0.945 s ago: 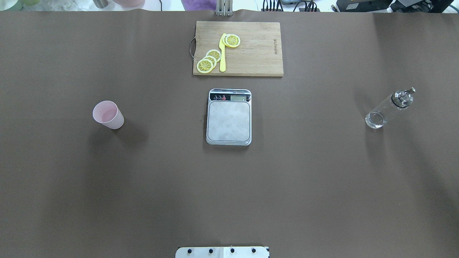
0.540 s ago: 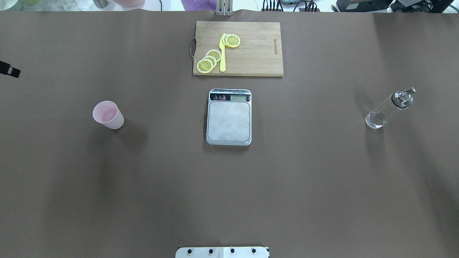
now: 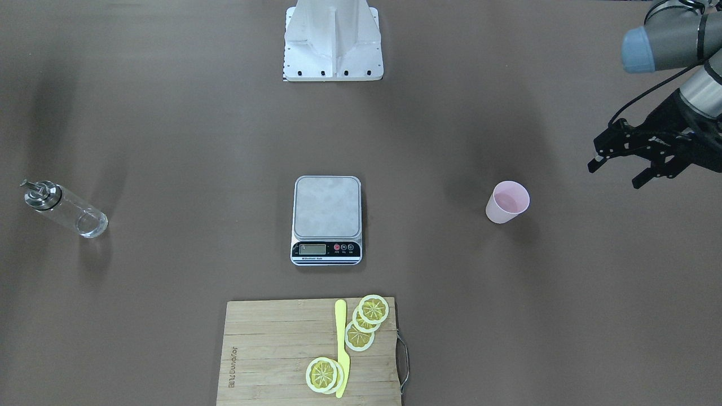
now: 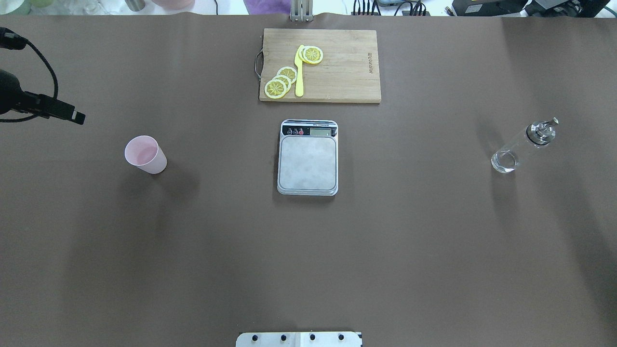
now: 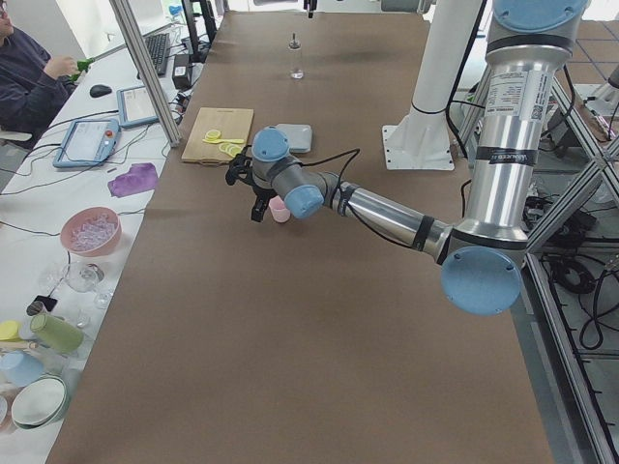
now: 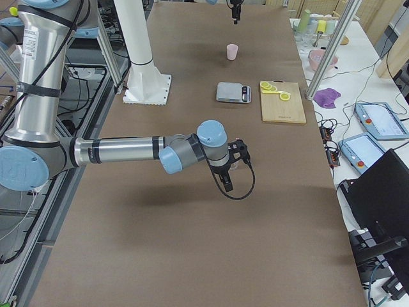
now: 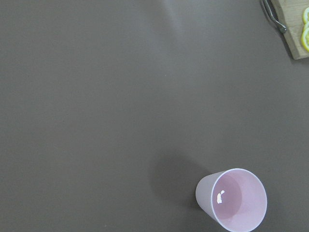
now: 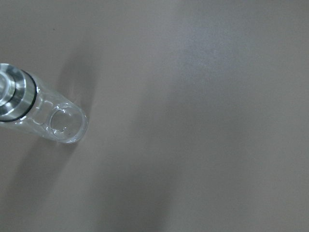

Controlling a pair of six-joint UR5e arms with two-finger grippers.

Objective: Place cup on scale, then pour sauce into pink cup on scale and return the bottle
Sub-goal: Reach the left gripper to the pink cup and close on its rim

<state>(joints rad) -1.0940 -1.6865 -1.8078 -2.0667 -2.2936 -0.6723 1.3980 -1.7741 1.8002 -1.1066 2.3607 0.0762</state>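
The pale pink cup (image 4: 144, 154) stands upright and empty on the brown table, left of the scale (image 4: 307, 161); it also shows in the front view (image 3: 507, 202) and low in the left wrist view (image 7: 234, 200). The scale's steel plate (image 3: 327, 210) is bare. The clear glass bottle (image 4: 523, 144) with its metal spout stands at the far right, and shows in the right wrist view (image 8: 38, 118). My left gripper (image 3: 615, 176) is open and empty, above the table, apart from the cup on its outer side (image 4: 72, 115). My right gripper (image 6: 229, 174) shows only in the side views, near the bottle; I cannot tell its state.
A bamboo cutting board (image 4: 337, 72) with lemon slices (image 4: 279, 83) and a yellow knife (image 4: 299, 72) lies beyond the scale. The robot's base plate (image 3: 333, 56) is at the near middle edge. Bowls, cups and tablets sit on a side bench (image 5: 92, 232).
My left gripper has come into the overhead view from the left edge and moved inward toward the cup. Cup, scale and bottle have not moved.
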